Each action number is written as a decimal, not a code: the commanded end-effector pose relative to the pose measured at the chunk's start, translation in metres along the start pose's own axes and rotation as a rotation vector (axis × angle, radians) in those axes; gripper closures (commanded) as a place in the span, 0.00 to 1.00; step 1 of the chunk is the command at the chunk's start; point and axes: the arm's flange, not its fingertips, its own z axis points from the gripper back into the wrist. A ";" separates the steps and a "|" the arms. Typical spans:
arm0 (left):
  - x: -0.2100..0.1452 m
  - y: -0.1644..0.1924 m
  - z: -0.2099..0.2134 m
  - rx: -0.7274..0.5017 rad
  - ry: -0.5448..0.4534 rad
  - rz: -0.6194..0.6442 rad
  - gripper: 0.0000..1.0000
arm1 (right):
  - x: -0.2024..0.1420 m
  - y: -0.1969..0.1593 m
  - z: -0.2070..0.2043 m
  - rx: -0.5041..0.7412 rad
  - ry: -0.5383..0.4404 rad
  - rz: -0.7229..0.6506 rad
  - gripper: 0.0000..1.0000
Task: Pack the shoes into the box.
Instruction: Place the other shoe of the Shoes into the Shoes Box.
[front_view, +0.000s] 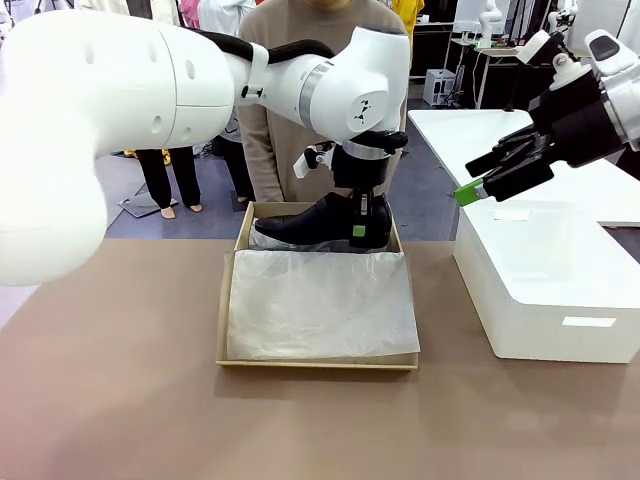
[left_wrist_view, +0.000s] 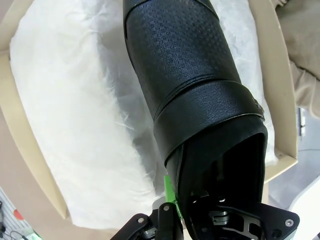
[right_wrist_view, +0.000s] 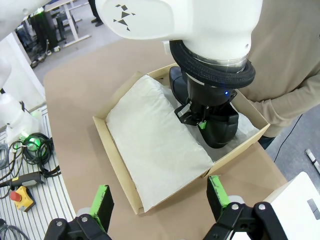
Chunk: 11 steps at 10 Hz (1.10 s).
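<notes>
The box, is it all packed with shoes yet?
Not yet. Done: white tissue paper lines the box. In hand: the left gripper, shut on one black shoe at its heel end, holds it low in the box's far side. Left: letting go, then the other shoe. The open right gripper holds nothing.

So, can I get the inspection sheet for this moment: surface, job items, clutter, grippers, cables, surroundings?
Surface: brown table, flat, unmarked.
Job's things: one black shoe, toe toward the robot's left, held at the far end of the box, over white tissue paper.
Clutter: white block on the right.
Grippers: left gripper shut on the shoe's heel; right gripper open, empty.
Cables: coiled cables and a red stop button beside the table.
Surroundings: person at the far side.
</notes>
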 end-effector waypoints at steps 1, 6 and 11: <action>-0.007 -0.006 0.005 0.002 -0.003 0.062 1.00 | -0.001 -0.003 -0.002 0.020 -0.029 0.019 0.00; -0.008 -0.006 -0.009 0.031 0.015 0.086 1.00 | -0.001 -0.003 -0.002 0.020 -0.029 0.019 0.00; -0.007 -0.005 -0.016 0.074 0.010 0.107 1.00 | -0.001 -0.003 -0.002 0.020 -0.029 0.019 0.00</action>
